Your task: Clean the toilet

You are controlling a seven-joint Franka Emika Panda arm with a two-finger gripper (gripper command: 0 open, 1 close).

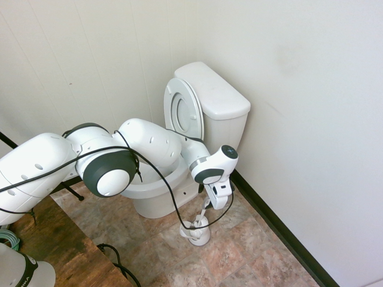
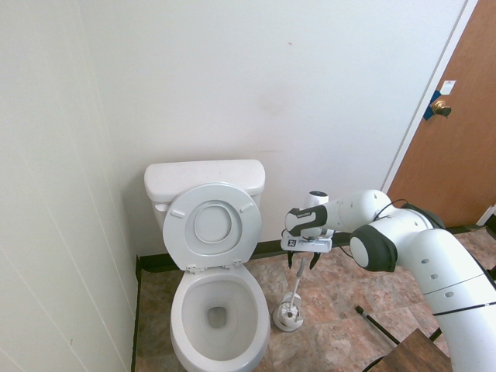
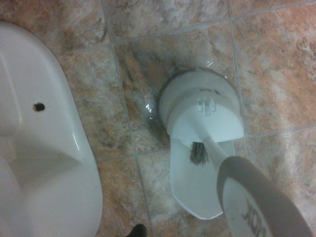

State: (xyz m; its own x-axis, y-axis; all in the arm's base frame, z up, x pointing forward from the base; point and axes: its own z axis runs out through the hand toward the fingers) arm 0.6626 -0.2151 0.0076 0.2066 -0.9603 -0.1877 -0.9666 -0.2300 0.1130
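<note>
The end effector point(image 2: 303, 263) is pointing down with jaws spread and empty around the top of the brush point(image 2: 297, 288), which is standing in its holder point(image 2: 287, 318) directly below for grasping, while the toilet point(image 2: 215, 310) is sitting beside it, lid raised.

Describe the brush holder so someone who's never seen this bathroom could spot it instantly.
Find the toilet against the back wall, lid and seat raised. On the tiled floor beside its bowl, below the open gripper, stands the brush holder. It is small, round and white, the only floor item with a slim handle rising from it.
</note>
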